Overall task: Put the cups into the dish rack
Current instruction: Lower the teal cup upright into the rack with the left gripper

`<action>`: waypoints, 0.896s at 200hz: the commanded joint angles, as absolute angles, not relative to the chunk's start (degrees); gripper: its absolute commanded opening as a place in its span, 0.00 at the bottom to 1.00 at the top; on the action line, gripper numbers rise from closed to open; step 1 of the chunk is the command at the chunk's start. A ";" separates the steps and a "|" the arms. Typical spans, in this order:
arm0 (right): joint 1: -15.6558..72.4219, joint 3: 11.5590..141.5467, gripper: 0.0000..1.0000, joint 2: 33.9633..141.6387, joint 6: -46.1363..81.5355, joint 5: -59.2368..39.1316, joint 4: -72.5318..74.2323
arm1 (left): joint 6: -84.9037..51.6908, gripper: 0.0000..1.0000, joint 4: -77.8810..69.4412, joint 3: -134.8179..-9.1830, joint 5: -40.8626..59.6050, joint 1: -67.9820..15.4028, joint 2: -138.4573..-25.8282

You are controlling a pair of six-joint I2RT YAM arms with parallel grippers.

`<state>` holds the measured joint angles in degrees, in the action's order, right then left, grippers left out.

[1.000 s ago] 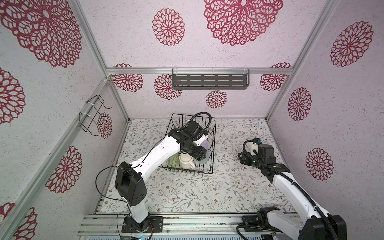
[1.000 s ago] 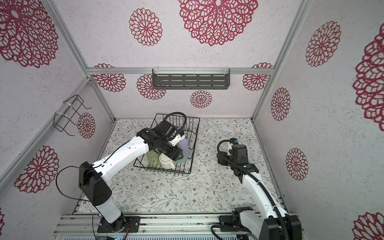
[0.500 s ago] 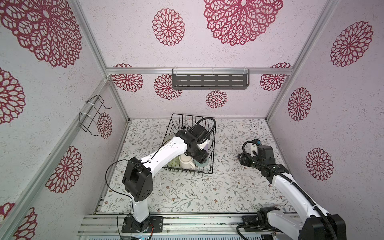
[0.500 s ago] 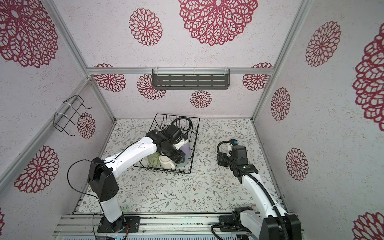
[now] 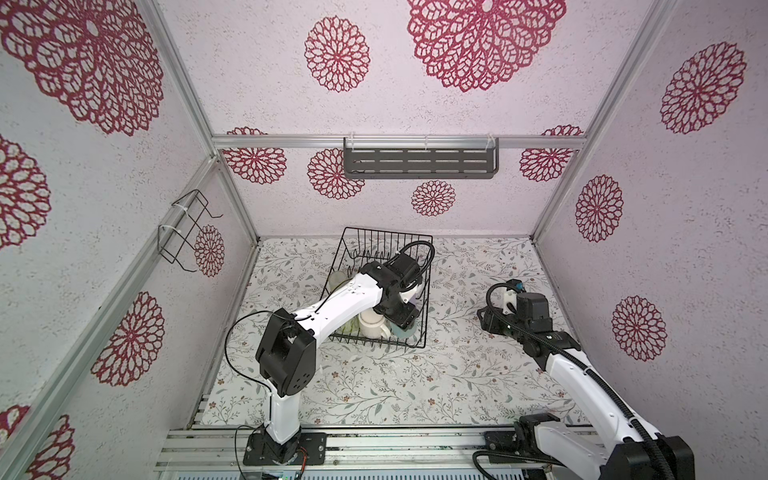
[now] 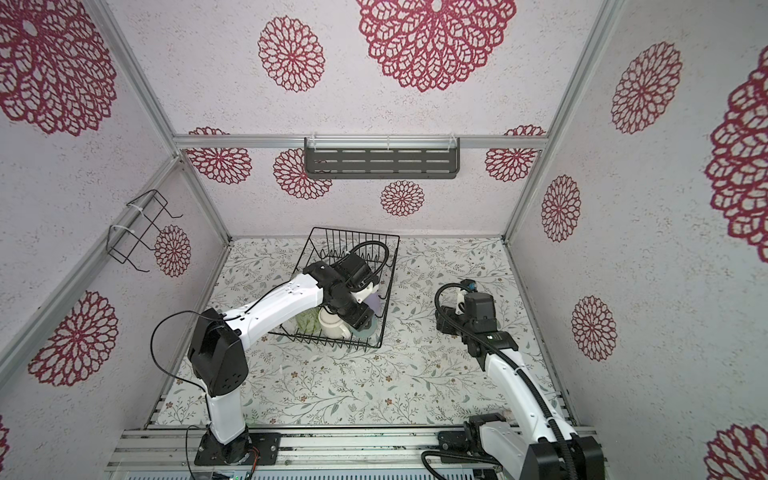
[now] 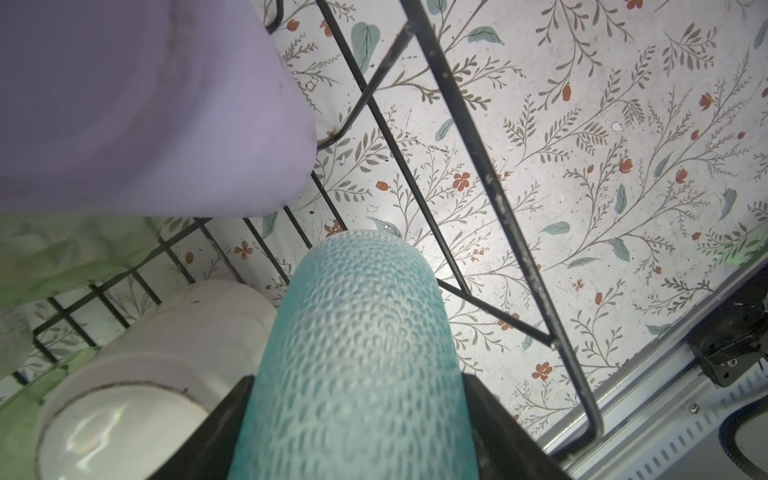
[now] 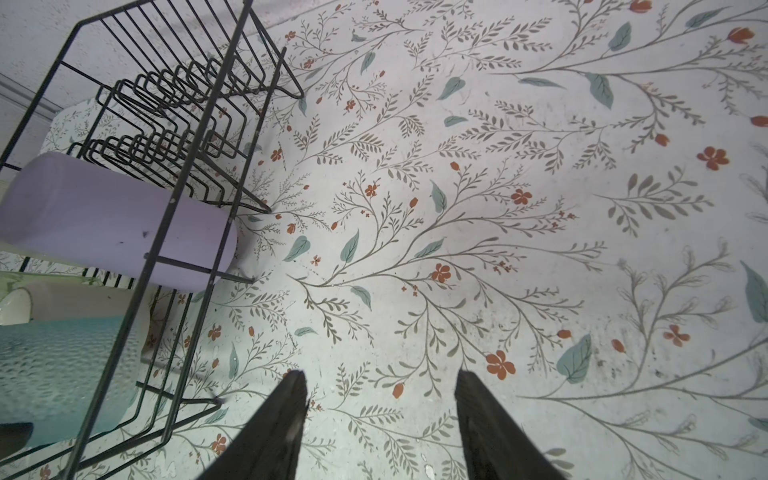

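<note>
Left wrist: left gripper [image 7: 356, 379] clamps one teal cup [image 7: 357, 307] beside one mug [image 7: 166, 332]; right gripper [image 8: 380, 375] apart.

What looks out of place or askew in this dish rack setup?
The black wire dish rack sits slightly skewed to the back wall. Inside it, the lilac plastic tumbler appears to stand upside down against the rack's wall. Nothing looks spilled or broken.

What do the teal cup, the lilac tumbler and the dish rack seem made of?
The teal cup: translucent, frosted, scale-textured; plastic or glass, unclear. The lilac tumbler: opaque, matte, probably plastic. The dish rack: thin metal wire, black coating chipped in spots.
</note>
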<state>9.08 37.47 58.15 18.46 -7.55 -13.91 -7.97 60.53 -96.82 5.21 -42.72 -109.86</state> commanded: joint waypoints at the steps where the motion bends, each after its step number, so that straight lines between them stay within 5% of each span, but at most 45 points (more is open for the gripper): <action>1: 8.87 37.20 0.60 56.57 17.58 -6.76 -13.76 | -8.25 0.67 60.23 -97.95 4.53 -43.33 -110.80; 179: 8.81 37.04 0.60 57.41 17.67 -7.16 -13.03 | -10.26 0.76 59.16 -97.47 1.15 -43.86 -114.35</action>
<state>9.04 36.88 57.67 18.48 -7.53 -13.98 -9.76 60.12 -96.79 3.20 -43.42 -113.27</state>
